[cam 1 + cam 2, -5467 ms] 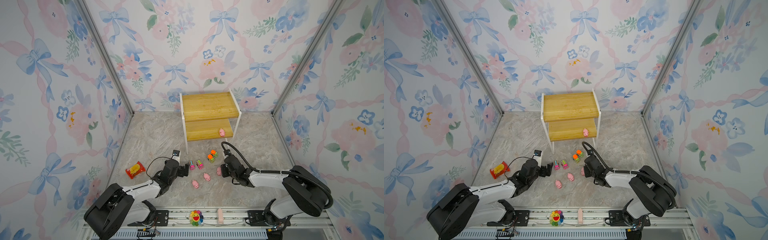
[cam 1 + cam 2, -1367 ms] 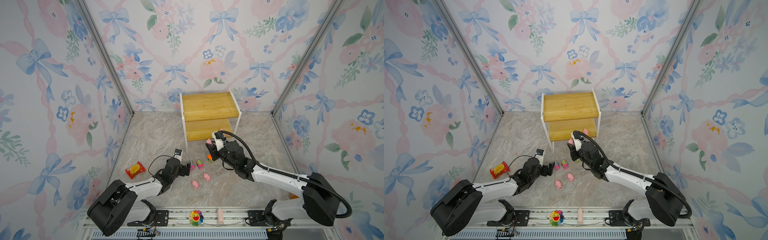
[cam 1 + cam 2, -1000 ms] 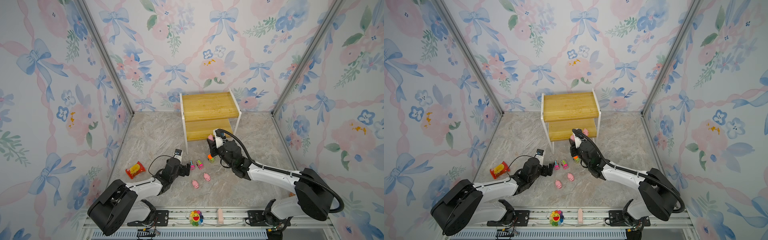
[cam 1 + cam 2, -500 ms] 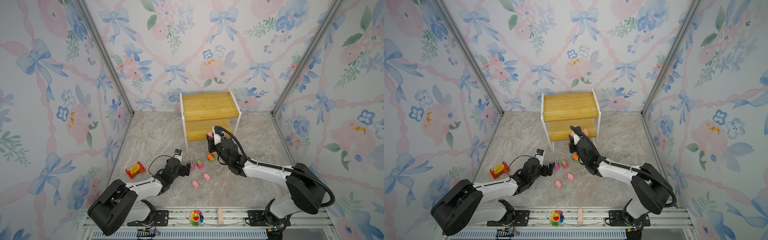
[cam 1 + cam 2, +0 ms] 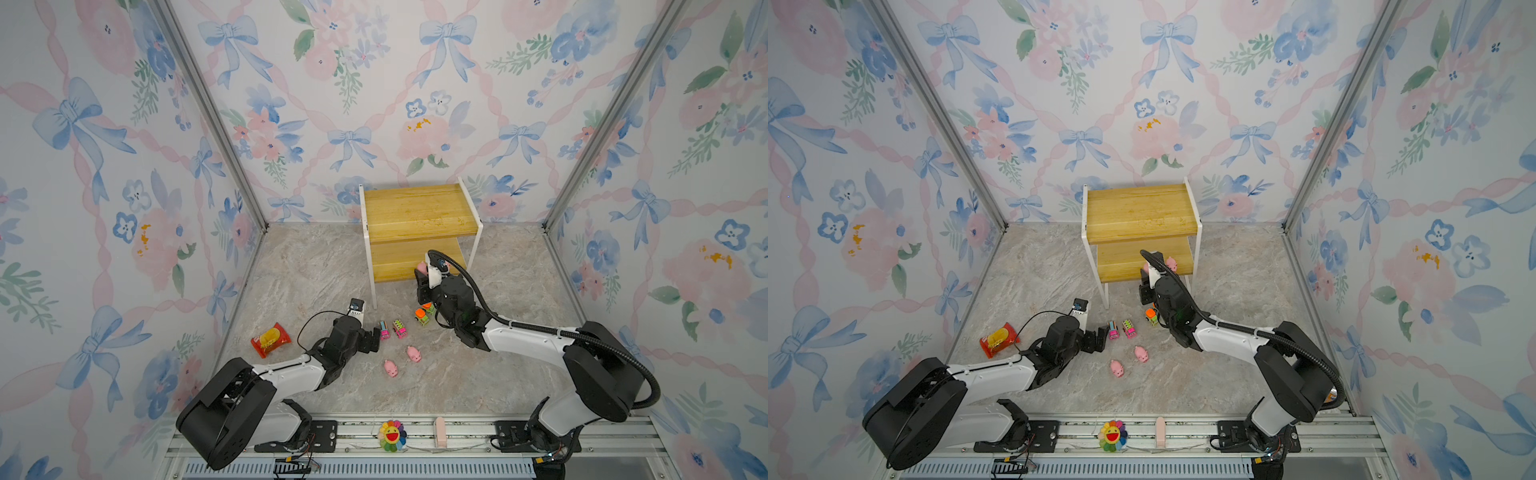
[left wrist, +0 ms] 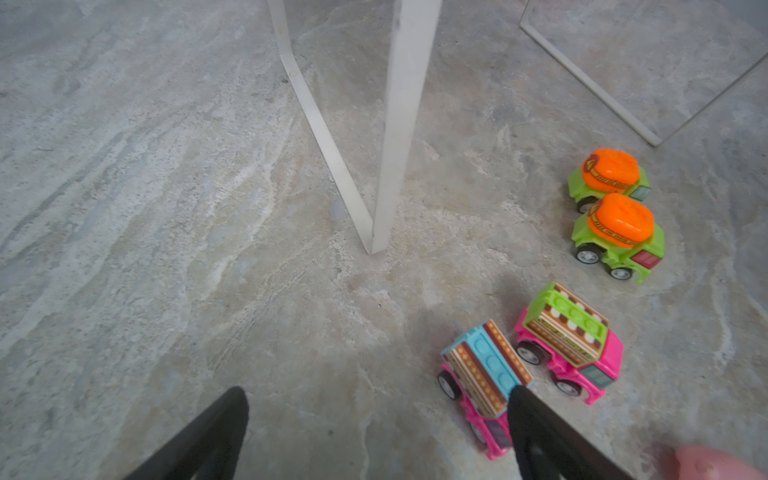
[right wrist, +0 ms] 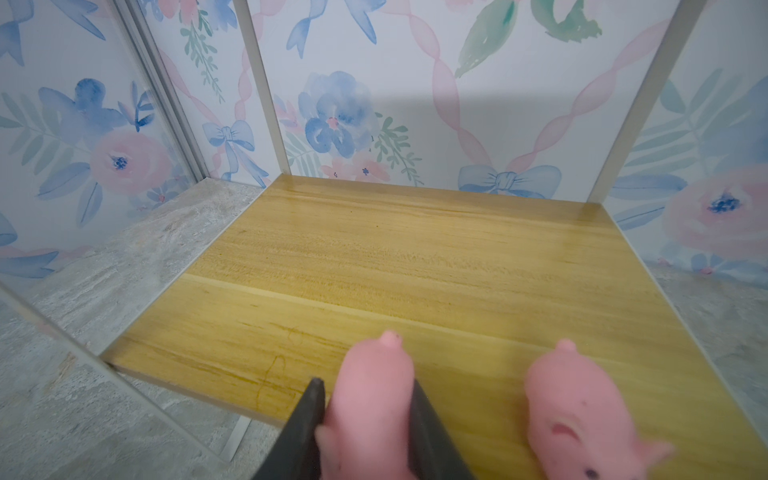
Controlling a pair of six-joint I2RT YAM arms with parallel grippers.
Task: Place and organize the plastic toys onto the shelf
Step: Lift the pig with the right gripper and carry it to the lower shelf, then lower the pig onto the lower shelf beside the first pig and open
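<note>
My right claw (image 7: 365, 388) is pinched nearly closed on a pink pig (image 7: 370, 365), holding it at the front edge of the shelf's (image 5: 419, 208) lower board (image 7: 415, 257). In a top view a second pig (image 5: 1171, 263) sits on that board at its 3 o'clock.

My left claw (image 6: 378, 395) gapes wide and empty, low over the floor. One finger (image 6: 536, 428) is right against a blue-topped pink truck (image 6: 484, 370), though I cannot tell if it touches. A green-topped pink truck (image 6: 569, 336) stands just beside that one. Two green trucks (image 6: 611, 178) (image 6: 619, 232) sit at their 2 o'clock, and two loose pigs (image 5: 414, 353) (image 5: 390, 368) lie at my left claw's 4 to 5 o'clock.
</note>
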